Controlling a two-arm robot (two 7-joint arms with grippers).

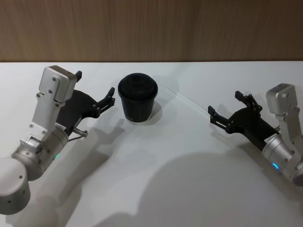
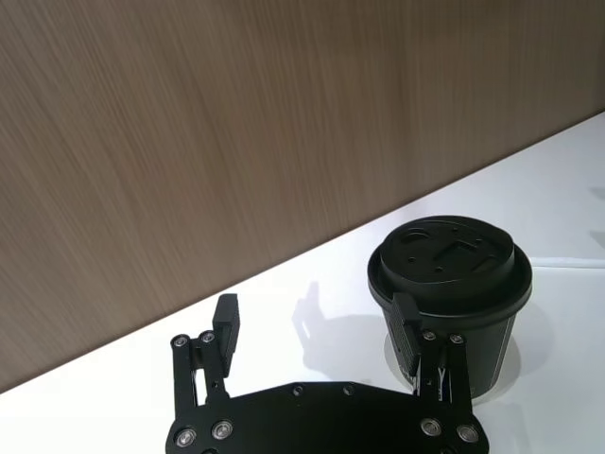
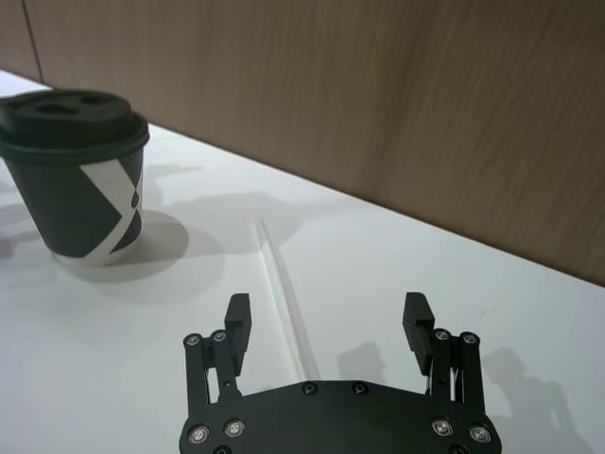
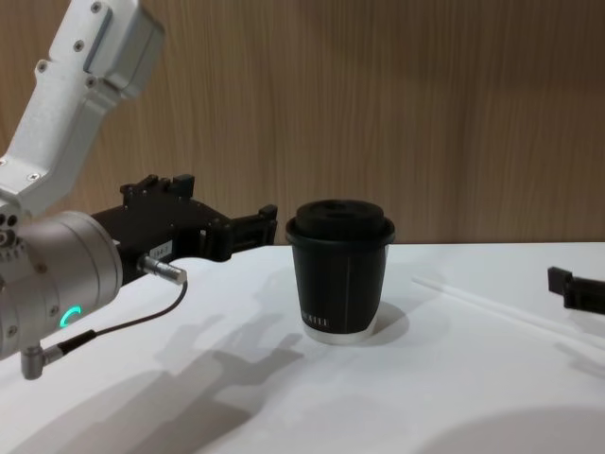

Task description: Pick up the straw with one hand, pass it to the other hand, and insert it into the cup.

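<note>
Nothing done yet: straw (image 1: 188, 99) lies flat on the bench (image 1: 180, 161), right of the cup (image 1: 137, 97), ungripped. Right gripper (image 1: 225, 103) is near its end, fingers spread, empty. Left gripper (image 1: 94, 84) is just left of the cup, fingers spread, empty. Pick, handover and insert all remain. Straw is pale on white, near end hard to trace. Right gripper is cut off at chest view's edge.

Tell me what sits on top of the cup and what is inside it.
A black domed lid sits on the cup, closing it. The lid hides the inside. The straw lies on the table, not in the cup.
</note>
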